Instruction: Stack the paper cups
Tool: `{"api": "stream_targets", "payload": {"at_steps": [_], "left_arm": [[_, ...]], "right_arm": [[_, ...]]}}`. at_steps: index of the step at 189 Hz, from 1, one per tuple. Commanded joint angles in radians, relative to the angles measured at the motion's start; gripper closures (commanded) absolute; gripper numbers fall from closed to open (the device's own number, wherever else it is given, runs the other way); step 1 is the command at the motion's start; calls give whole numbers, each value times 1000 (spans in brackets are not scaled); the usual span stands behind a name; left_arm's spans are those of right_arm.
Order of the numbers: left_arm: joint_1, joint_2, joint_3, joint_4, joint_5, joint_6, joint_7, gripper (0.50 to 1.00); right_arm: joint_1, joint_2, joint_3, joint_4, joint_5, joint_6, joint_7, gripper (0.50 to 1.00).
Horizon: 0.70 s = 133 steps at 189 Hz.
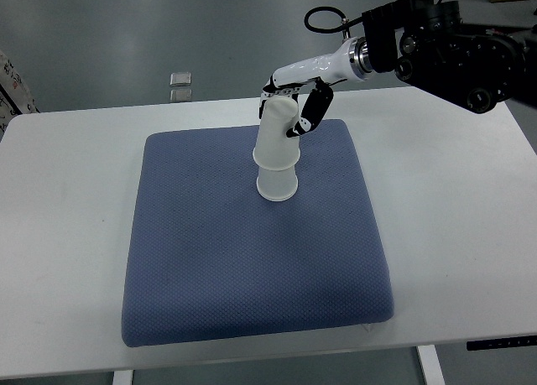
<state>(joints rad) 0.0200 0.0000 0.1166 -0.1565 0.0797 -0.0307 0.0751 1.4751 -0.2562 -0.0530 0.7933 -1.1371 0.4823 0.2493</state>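
Observation:
Two white paper cups sit upside down on the blue mat (252,267), near its back middle. The upper cup (278,133) is set over the lower cup (277,184), whose rim end shows below it. My right hand (289,100), white with black finger joints, comes in from the upper right and is shut on the upper cup near its top. The stack leans slightly. The left arm is out of view.
The blue mat lies on a white table (461,200). A small pale object (179,85) lies on the grey floor beyond the table's far edge. The right arm's black body (453,49) hangs over the table's back right corner.

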Motion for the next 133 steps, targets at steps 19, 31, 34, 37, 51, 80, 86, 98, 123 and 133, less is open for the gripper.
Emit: {"api": "stream_targets", "payload": {"at_steps": [19, 31, 34, 37, 51, 80, 86, 98, 123, 133], "left_arm": [[0, 0, 0, 0, 0, 0, 0, 500], [0, 0, 0, 0, 0, 0, 0, 500], [0, 0, 0, 0, -2, 0, 0, 500], [0, 0, 0, 0, 0, 0, 0, 500], [0, 0, 0, 0, 0, 0, 0, 500], [0, 0, 0, 0, 0, 0, 0, 500], [0, 0, 0, 0, 0, 0, 0, 500], [0, 0, 0, 0, 0, 0, 0, 500], [0, 0, 0, 0, 0, 0, 0, 500], [0, 0, 0, 0, -2, 0, 0, 500]], "right_arm": [[-21, 9, -14, -9, -3, -62, -2, 671], [-29, 14, -22, -11, -1, -79, -2, 607], [-29, 15, -24, -9, -1, -79, -2, 603], [-29, 17, -24, -11, -1, -80, -2, 603], [-29, 23, -24, -11, 4, -80, -2, 591], [-29, 11, -10, -14, 16, -85, -2, 589], [-35, 8, -7, -16, 19, -88, -1, 589], [-58, 6, 15, -20, 33, -99, -1, 589], [-173, 20, 128, -112, 165, -153, -2, 589], [-220, 25, 176, -164, 264, -162, -2, 589]]}}
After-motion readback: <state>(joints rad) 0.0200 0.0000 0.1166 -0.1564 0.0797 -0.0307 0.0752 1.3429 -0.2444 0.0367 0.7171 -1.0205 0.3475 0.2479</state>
